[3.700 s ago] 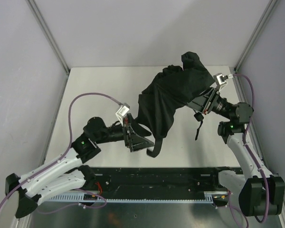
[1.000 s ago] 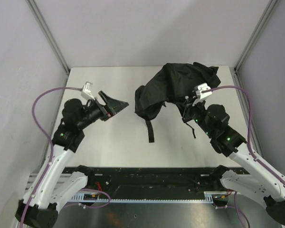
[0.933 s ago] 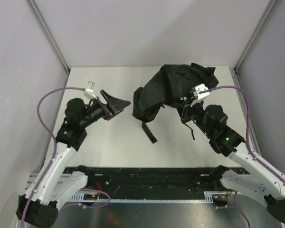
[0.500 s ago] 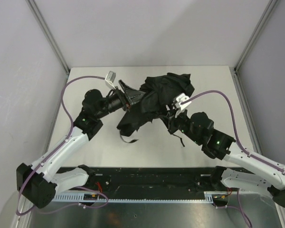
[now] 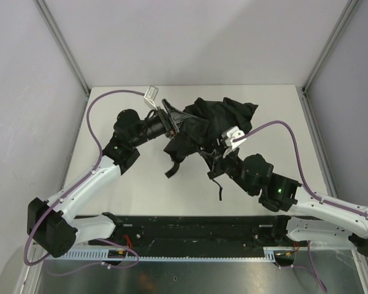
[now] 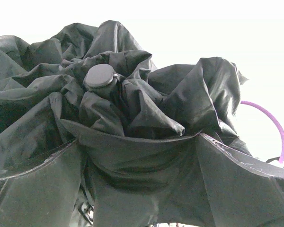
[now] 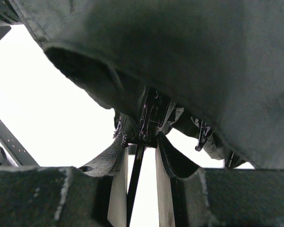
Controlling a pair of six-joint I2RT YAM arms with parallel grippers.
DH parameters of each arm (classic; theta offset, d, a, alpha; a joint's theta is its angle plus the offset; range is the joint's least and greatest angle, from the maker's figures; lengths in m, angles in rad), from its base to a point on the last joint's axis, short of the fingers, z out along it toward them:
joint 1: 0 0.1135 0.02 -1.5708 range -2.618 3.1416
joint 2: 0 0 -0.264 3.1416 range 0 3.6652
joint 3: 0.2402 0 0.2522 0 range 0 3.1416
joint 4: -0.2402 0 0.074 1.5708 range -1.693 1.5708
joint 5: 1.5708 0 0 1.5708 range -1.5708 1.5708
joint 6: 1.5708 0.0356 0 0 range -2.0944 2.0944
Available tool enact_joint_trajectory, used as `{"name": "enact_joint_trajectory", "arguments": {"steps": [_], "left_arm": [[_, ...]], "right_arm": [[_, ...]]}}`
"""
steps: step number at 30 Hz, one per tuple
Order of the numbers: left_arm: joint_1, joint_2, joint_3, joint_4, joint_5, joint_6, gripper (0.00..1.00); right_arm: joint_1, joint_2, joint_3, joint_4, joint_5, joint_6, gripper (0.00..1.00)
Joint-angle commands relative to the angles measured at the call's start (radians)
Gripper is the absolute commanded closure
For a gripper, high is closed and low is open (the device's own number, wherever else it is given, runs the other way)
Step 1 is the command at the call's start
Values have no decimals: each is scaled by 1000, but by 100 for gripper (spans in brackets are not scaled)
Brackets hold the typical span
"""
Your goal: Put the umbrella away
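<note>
And here's the umbrella (image 5: pixel 218 117), a crumpled black bundle sitting right between the two arms over the middle of the bench (image 5: pixel 267 104). The right tool (image 7: pixel 139 142) is underneath it. Its fingers (image 7: pixel 173 163) are drawn in narrow, tips pinched on the thin black shaft (image 7: pixel 134 179) where it meets the frame. The black fabric hangs straight over that tool, with thin ribs (image 7: pixel 201 135) poking down just to its right.

Over to the left tool (image 5: pixel 179 120): spread wide and pushed into the fabric from the side, with folds bunched between its two halves. Dead ahead of it, a little above centre, sits the umbrella's round cap (image 6: pixel 100 76), fabric puckered all around it.

A flat strap (image 5: pixel 172 169) dangles below the left tool, and a thin cord (image 5: pixel 219 188) trails down beside the right tool. Whether any fabric touches the bench, I can't tell.
</note>
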Motion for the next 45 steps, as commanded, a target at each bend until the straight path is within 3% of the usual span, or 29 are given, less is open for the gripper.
{"name": "enact_joint_trajectory", "arguments": {"steps": [1,3,5,9,13,16,17,20,23,25,33,39,45], "left_arm": [[-42,33,29,29,5,38,1],[-51,40,30,28,-4,42,1],[-61,64,58,28,8,57,11],[-65,85,110,33,-3,100,49],[-59,52,118,71,-22,157,85],[-54,11,81,161,-26,161,97],[-50,-9,57,208,-27,154,99],[-26,-74,-24,379,-32,116,100],[4,-127,-104,579,-21,41,100],[12,-146,-144,701,-16,1,100],[30,-124,-227,1063,-19,-165,100],[30,-98,-244,1170,14,-230,100],[25,-102,-251,1173,26,-224,100]], "right_arm": [[77,-38,69,235,-159,-30,100],[88,-29,69,250,-195,-29,100],[105,-8,76,254,-227,-34,100],[118,17,91,219,-283,-16,100],[111,-17,92,114,-231,38,100],[69,-42,86,34,-232,126,99],[52,-51,80,11,-240,160,91],[-15,-92,48,-53,-321,262,52],[-98,-170,-12,-71,-448,358,31],[-158,-235,-56,-30,-549,420,24],[-351,-381,-180,109,-784,585,14],[-486,-242,-255,554,-1005,832,15],[-455,-25,-256,951,-1126,1017,21]]}}
